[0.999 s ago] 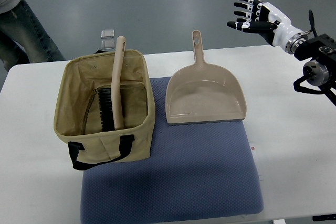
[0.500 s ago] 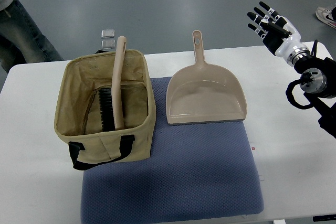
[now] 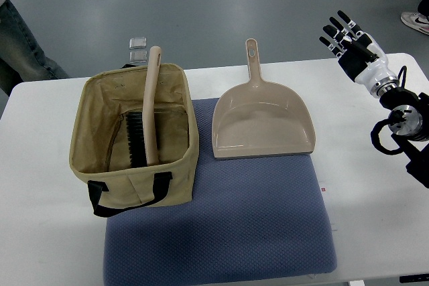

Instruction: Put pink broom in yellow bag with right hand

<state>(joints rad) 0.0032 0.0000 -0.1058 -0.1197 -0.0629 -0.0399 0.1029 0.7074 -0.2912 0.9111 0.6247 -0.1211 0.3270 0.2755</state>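
Pink plastic is seen in the broom (image 3: 151, 108), which is lodged inside the yellow bag (image 3: 134, 135): its dark bristles are down in the bag's interior and its handle is leaned against the far rim, with the tip projecting above it. The bag is stood open on the left half of the white table (image 3: 375, 219), partly on the left edge of a blue mat (image 3: 221, 226) that is spread along the table's near edge. Black carry straps are noted on the bag's near wall. A pink dustpan (image 3: 263, 122) is laid flat on the far part of the mat, just beside the bag on its right but apart from it, with its handle pointed toward the table's far edge. The right hand (image 3: 350, 37) is held above the table's far right corner, well apart from bag and dustpan; its fingers are extended and spread, and nothing is grasped. Two small clear items (image 3: 138, 48) are observed beyond the far edge, behind the bag; their nature cannot be determined. A person's leg (image 3: 23, 45) is recorded at the upper left, off the table.
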